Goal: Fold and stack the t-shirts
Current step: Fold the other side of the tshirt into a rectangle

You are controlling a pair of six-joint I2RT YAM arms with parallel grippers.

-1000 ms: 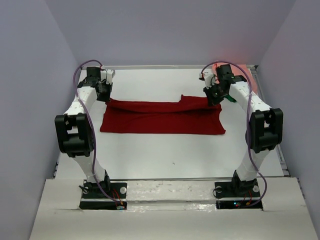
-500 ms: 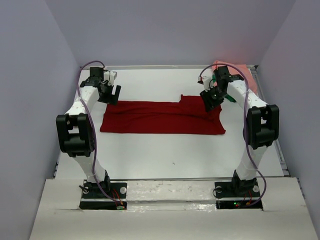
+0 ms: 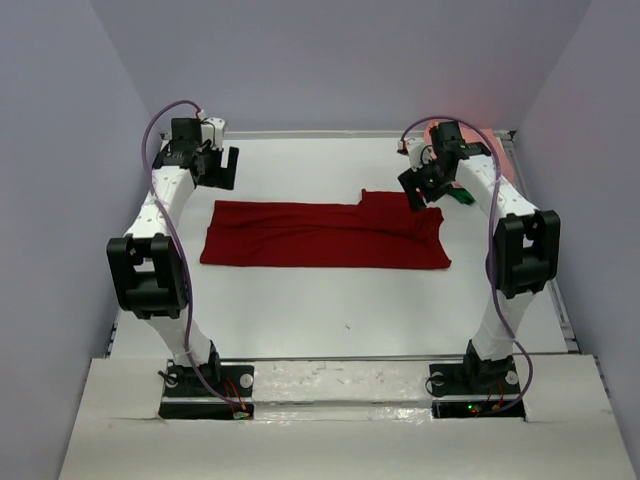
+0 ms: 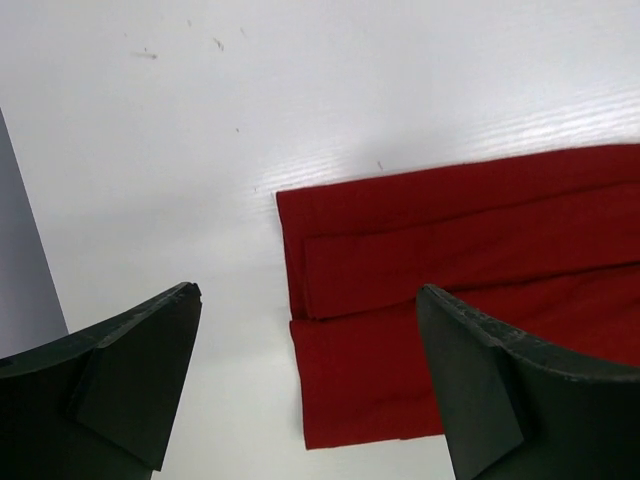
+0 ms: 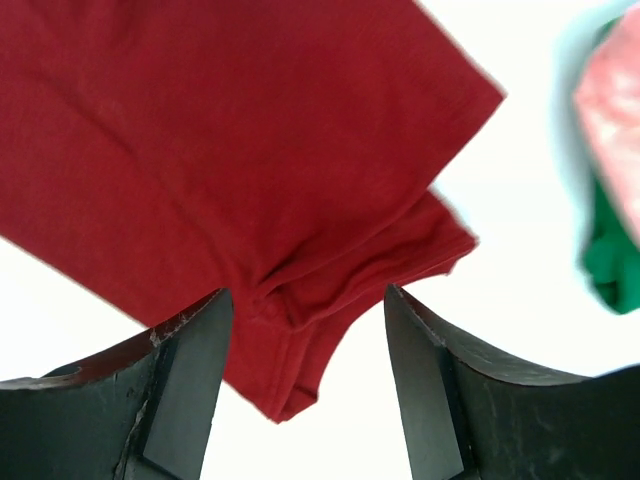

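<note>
While flat, dark red t-shirt (image 3: 320,235), long axis left to right.

Pose: the left arm is extended toward the far left, elbow raised, and the left pincer (image 3: 223,168) points down with its jaws wide apart. The right arm is extended toward the far right, elbow raised, and the right pincer (image 3: 420,193) angles down and inward, its jaws spread.

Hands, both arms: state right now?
Left hand: open, empty, above the table just behind the dark red t-shirt's left end.
Right hand: open, empty, above the same shirt's other end.
</note>
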